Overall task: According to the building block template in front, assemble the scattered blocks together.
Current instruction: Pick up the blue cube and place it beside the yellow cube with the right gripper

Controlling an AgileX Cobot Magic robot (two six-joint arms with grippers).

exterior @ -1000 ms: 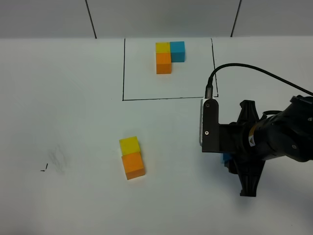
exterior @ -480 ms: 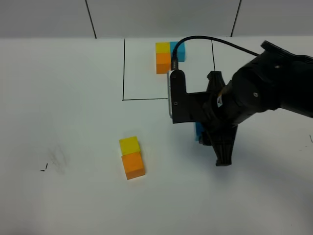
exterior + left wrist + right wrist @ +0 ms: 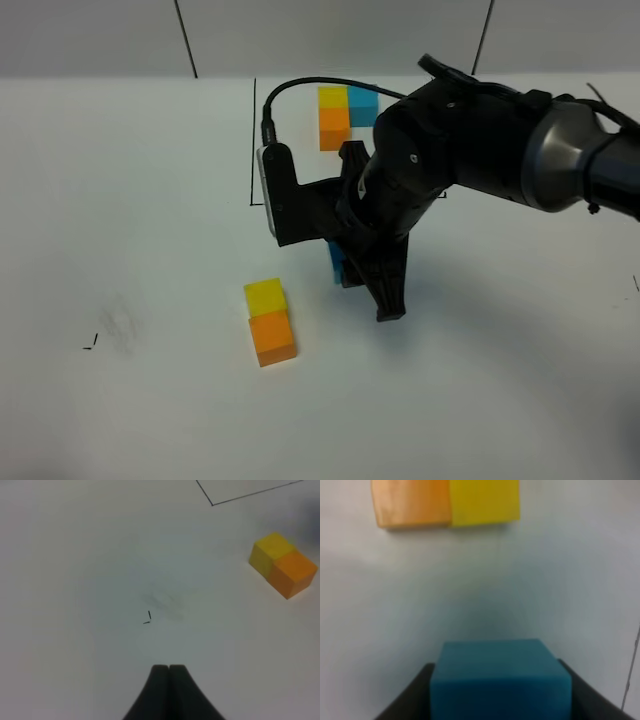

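Observation:
The building block template [image 3: 340, 112], an L of yellow, blue and orange cubes, lies inside a drawn black outline [image 3: 252, 150] at the far side of the table. Two of the scattered blocks, yellow [image 3: 265, 296] and orange [image 3: 272, 338], sit touching each other near the middle. To their right, my right gripper [image 3: 345, 268] is shut on the sky blue block [image 3: 337, 266]. In the right wrist view the blue block [image 3: 500, 677] sits between the fingers [image 3: 580, 692], with the orange [image 3: 411, 502] and yellow [image 3: 485, 500] pair just ahead. My left gripper [image 3: 169, 669] is shut and empty above bare table, well away from the yellow [image 3: 270, 552] and orange [image 3: 296, 574] pair.
A small black pen mark [image 3: 91, 344] and a faint smudge [image 3: 120, 322] lie on the white table at the left. The right arm's black cable [image 3: 320, 84] arcs over the template area. Grey wall panels stand behind the table.
My right arm has swung left across the table with the blue block in its grip, from the right side to just beside the yellow and orange pair. The left gripper has stayed still.

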